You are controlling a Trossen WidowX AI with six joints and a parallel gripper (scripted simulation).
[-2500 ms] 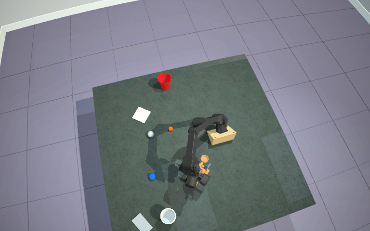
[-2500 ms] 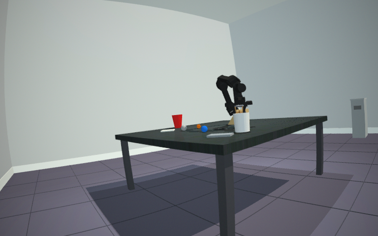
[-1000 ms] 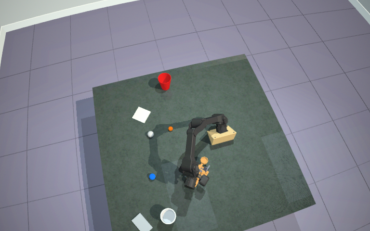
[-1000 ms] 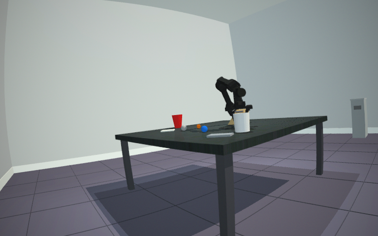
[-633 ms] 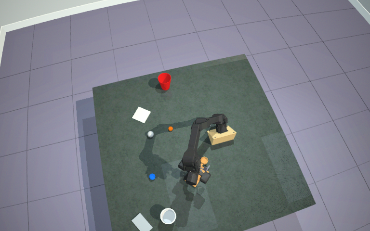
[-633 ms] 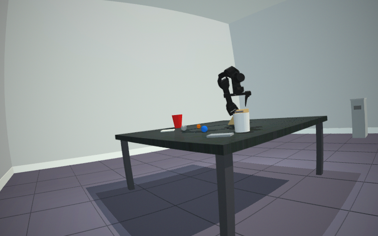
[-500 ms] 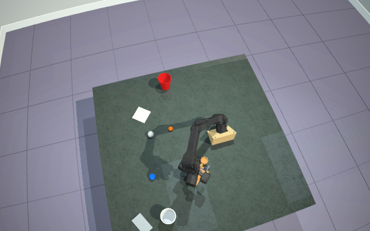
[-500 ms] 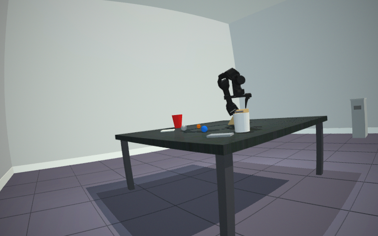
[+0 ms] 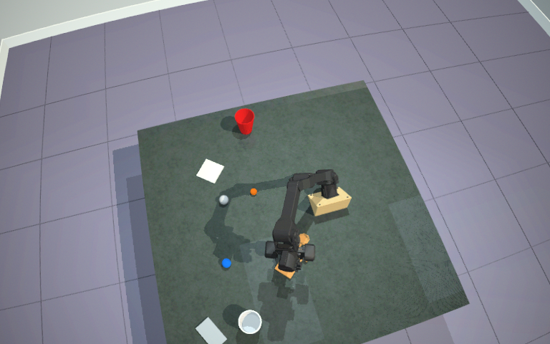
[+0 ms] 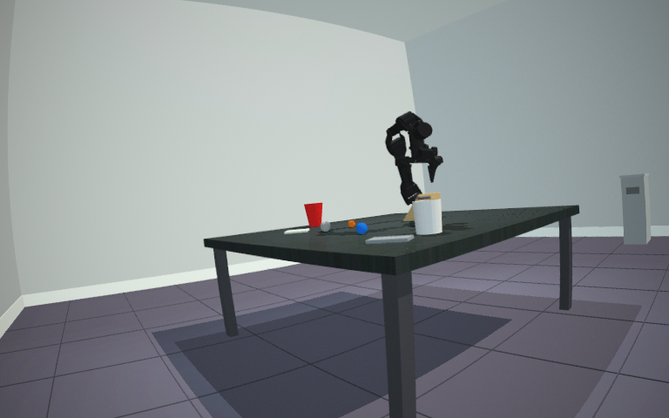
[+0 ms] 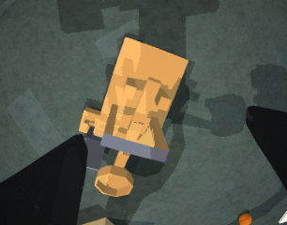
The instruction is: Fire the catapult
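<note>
My gripper (image 11: 169, 128) above the wooden catapult (image 11: 140, 97), my fingers spread wide and holding nothing, orange ball (image 11: 245, 219) on the table (image 9: 354, 170) nearby

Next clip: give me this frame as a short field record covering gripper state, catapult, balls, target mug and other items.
gripper: open, empty, raised above the catapult
catapult: wooden, on the table under the gripper; spoon cup holds no ball
balls: orange ball, grey ball and blue ball, all on the table
target: white mug, upright near the table edge
other: red cup; two flat white tiles
</note>
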